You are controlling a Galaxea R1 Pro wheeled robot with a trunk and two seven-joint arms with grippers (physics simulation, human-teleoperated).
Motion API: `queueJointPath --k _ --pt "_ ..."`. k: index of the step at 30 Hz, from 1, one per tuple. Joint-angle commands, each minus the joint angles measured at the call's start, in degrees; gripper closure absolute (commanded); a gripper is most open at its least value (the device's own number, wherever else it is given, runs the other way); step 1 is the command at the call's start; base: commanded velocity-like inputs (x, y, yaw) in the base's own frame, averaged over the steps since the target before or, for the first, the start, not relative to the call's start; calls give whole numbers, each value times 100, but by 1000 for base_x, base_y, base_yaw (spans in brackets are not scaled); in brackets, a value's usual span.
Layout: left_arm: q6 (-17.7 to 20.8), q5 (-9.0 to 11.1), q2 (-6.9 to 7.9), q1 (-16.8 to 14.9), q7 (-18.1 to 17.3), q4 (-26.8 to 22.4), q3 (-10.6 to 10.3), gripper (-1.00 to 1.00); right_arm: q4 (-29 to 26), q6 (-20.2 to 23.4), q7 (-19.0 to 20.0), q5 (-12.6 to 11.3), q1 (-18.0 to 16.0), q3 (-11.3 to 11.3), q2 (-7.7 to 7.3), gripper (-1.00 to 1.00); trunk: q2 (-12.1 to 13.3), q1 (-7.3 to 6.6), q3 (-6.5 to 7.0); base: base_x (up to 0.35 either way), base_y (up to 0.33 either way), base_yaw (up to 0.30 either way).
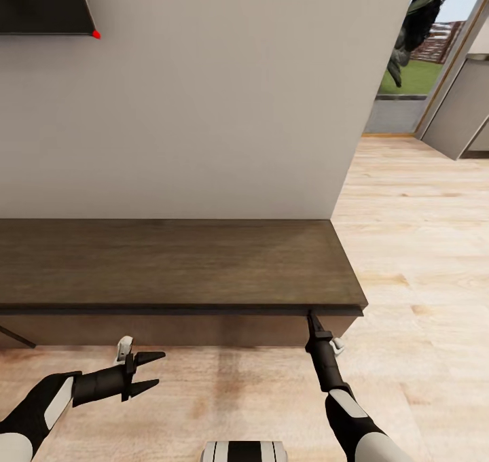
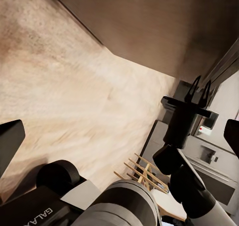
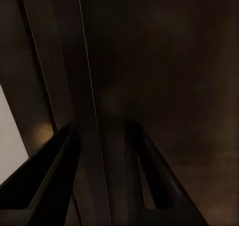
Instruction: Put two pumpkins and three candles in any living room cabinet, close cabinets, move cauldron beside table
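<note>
Right arm at the cabinet's drawer front, working on getting it open

I've got the right gripper (image 1: 313, 317) nosed in under the overhanging top of the cabinet (image 1: 170, 261), lower right of centre in the head view; the wrist camera shows its fingers (image 3: 45, 178) spread apart against dark wood, clasping nothing. The left gripper (image 1: 151, 370) hangs released over the plank floor (image 1: 407, 244) at lower left, well apart. No handle here, so I reckon I should hook a fingertip behind the front's edge and pull straight back, slowly, or it slips off. Pumpkins, candles, cauldron aren't visible from here.
</note>
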Motion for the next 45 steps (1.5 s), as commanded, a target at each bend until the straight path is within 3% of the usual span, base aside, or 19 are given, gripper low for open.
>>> queueJointPath --k 1,10,13,45 --pt "0 0 0 0 0 0 0 -100 12 -3 -24 11 3 -8 -1 100 0 1 -1 0 0 0" --pt "0 0 0 0 0 0 0 -100 12 -3 -25 11 3 -3 6 100 0 1 -1 0 0 0" --pt "0 0 0 0 0 0 0 -100 12 -3 -25 11 2 -3 1 100 4 -7 66 0 0 0" --pt "0 0 0 0 -6 0 0 -100 12 -3 -25 11 2 -3 8 100 4 -7 66 -8 0 0"
